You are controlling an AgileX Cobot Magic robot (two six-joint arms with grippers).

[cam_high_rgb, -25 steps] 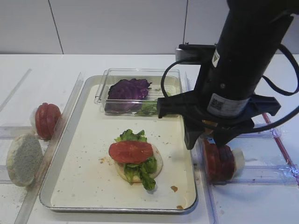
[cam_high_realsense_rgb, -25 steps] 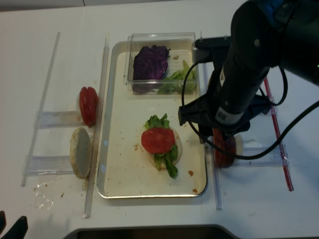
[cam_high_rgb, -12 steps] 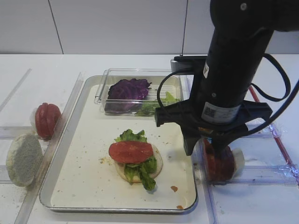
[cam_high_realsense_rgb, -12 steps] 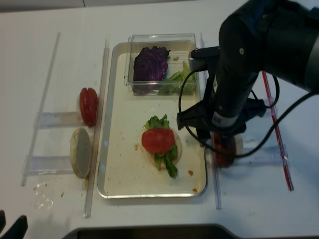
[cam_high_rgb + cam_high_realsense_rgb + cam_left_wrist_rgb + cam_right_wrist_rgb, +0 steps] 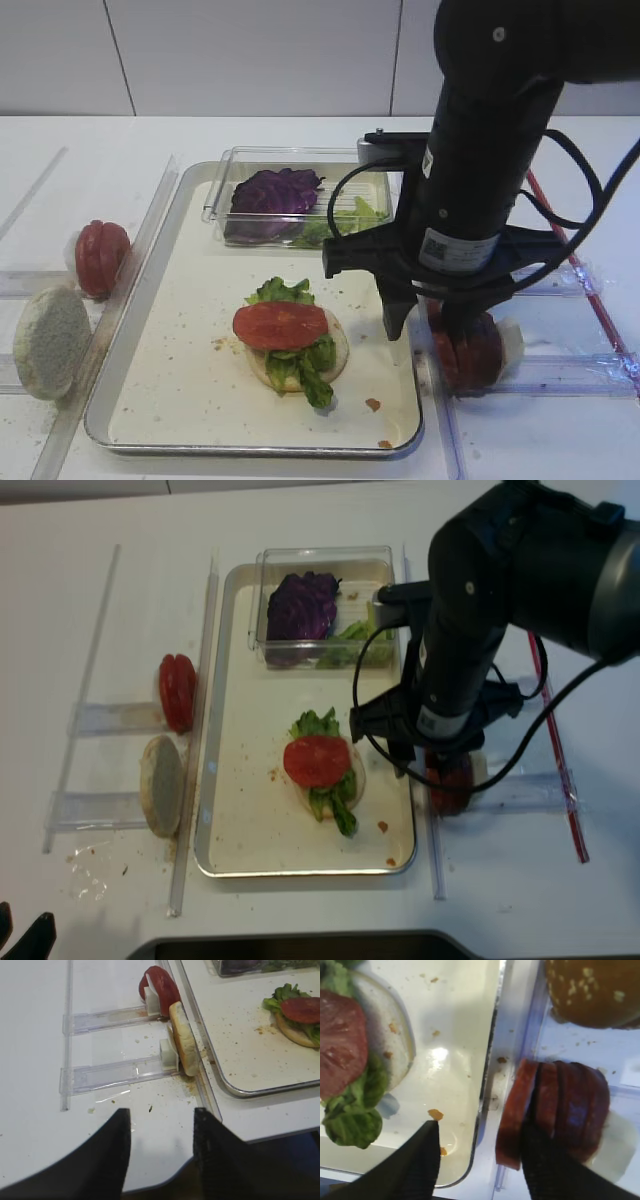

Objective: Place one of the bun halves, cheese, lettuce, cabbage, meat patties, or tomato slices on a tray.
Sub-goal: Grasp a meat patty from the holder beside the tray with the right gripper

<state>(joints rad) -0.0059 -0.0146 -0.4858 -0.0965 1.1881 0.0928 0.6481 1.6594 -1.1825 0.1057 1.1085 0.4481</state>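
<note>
I have the right gripper (image 5: 480, 1160) low over the tray's right rim, jaws spread wide and holding nothing. In the right wrist view one finger (image 5: 417, 1165) sits over the tray (image 5: 465, 1035) floor at about 7 o'clock, and the other finger (image 5: 545, 1160) is planted among the meat patties (image 5: 560, 1110), which stand on edge in a row just outside the rim. Whether that finger touches a patty face I cannot tell. A sesame bun half (image 5: 592, 992) lies beyond the patties at 1 o'clock in that view.

From the exterior high view the right arm (image 5: 480, 180) hides only the top of the patty stack (image 5: 475, 350), which sits at 3 o'clock from the tray. On the tray floor a pale bun half (image 5: 335, 350) carries lettuce (image 5: 300, 375) and one tomato slice (image 5: 280, 325) on top. At 12 o'clock on the tray a clear plastic box (image 5: 225, 190) holds the cabbage (image 5: 275, 190) and more green leaves.

At 9 o'clock from the tray, outside it, further tomato slices (image 5: 100, 257) and a floury bun half (image 5: 50, 342) stand on edge in clear acrylic racks (image 5: 115, 1067).

The left gripper (image 5: 160, 1155) is parked near the table's front edge, well apart from the racks; its two fingers stand apart with nothing between them
</note>
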